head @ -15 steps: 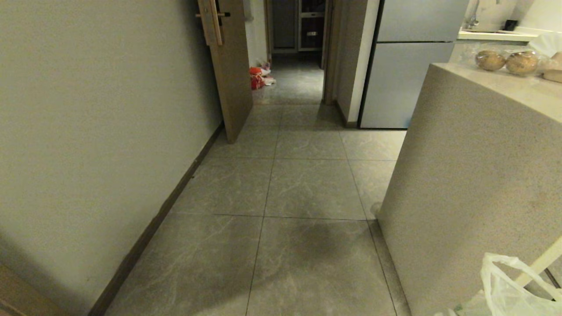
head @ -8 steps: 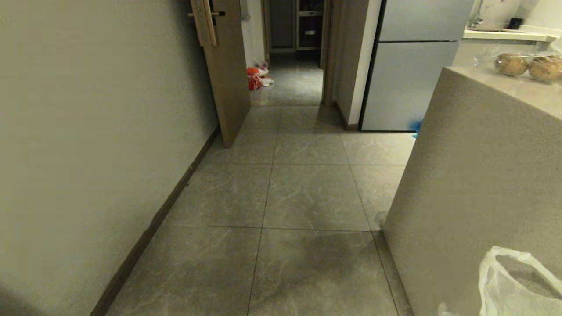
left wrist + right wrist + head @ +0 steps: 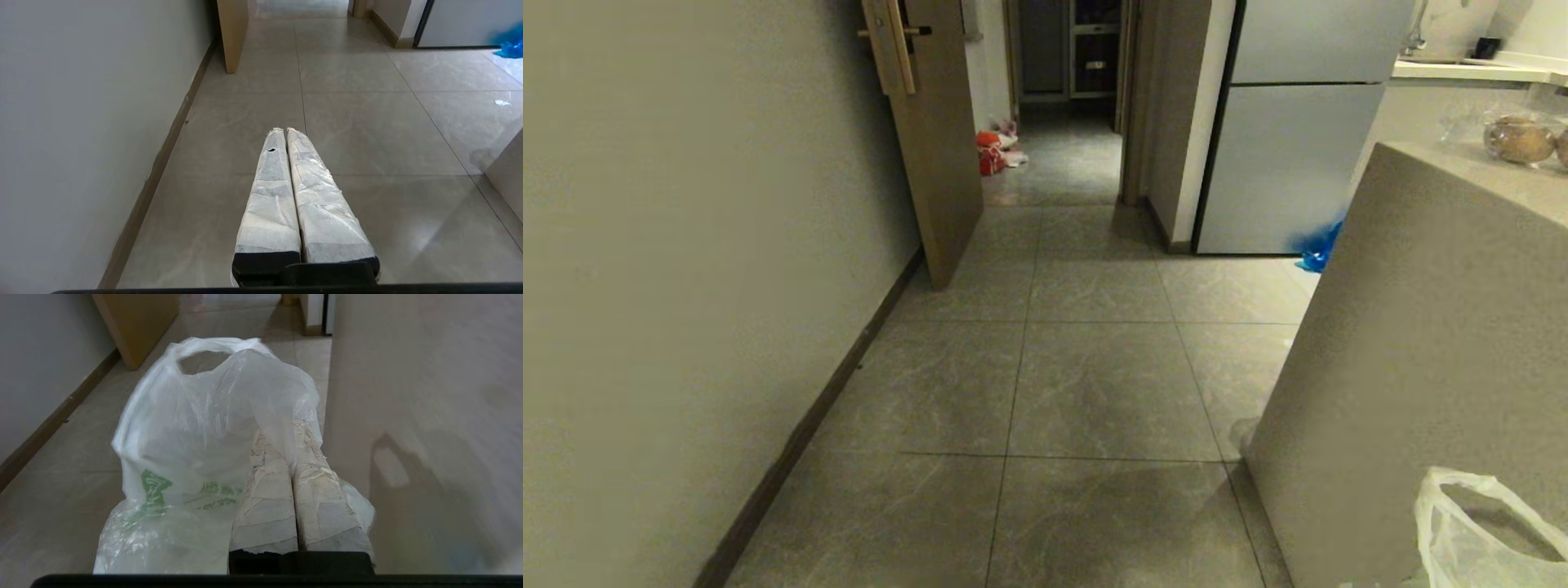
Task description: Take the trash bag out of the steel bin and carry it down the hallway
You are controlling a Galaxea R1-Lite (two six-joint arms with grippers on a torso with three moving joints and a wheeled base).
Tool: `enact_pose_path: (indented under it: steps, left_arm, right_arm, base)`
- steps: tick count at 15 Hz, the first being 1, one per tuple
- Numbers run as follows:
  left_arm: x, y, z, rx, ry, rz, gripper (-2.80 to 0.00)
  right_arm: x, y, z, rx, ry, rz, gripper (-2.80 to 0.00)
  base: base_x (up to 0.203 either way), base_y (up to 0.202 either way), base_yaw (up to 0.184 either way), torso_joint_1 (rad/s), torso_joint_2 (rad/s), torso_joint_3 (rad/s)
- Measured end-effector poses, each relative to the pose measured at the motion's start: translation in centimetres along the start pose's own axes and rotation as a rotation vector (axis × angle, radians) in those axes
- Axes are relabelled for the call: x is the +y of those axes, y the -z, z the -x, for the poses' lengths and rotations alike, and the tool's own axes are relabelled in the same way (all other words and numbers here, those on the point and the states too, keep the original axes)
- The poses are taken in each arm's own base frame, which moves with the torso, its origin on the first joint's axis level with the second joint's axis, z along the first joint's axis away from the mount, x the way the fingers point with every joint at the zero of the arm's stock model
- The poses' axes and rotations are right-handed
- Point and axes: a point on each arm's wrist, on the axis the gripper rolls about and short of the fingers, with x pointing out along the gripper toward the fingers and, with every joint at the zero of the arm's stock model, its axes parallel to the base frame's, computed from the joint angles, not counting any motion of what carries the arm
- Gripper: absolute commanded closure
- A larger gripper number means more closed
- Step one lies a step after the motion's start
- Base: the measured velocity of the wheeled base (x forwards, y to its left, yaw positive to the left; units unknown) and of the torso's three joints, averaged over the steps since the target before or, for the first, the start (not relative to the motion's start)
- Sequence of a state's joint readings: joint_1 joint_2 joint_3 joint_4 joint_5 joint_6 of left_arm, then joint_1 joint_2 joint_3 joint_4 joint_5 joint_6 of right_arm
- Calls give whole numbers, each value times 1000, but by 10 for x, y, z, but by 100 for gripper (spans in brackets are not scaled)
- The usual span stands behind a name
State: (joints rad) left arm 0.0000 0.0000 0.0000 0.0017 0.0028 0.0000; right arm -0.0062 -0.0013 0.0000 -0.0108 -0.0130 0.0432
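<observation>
The trash bag (image 3: 196,428) is thin whitish plastic with green printing. It hangs from my right gripper (image 3: 282,430), whose taped fingers are shut on a fold of the plastic close beside a beige counter side. In the head view only the bag's top (image 3: 1478,531) shows, at the bottom right corner. My left gripper (image 3: 284,130) is shut and empty, held level over the hallway floor (image 3: 1094,384) of grey marbled tiles. The steel bin is out of view.
An off-white wall (image 3: 686,245) with a dark baseboard runs along the left. A beige counter block (image 3: 1421,327) stands on the right. Ahead are an open wooden door (image 3: 935,163), a fridge (image 3: 1290,163), a blue bag (image 3: 1319,249) and a red-orange bag (image 3: 990,153).
The whole head view has shifted: floor tile lines slid toward me, the counter slid right, and the blue bag by the fridge came into view. The bag stays in the right gripper.
</observation>
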Motion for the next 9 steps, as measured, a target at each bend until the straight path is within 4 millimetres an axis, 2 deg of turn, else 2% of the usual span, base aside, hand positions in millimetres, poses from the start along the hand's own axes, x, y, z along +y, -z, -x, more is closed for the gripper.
enact_pose_path:
  steps: [9]
  left_arm:
    - [0,0,0,0,0,-2,0]
  right_arm:
    - [0,0,0,1,0,0,0]
  base:
    - [183,0,-2,3,0,4]
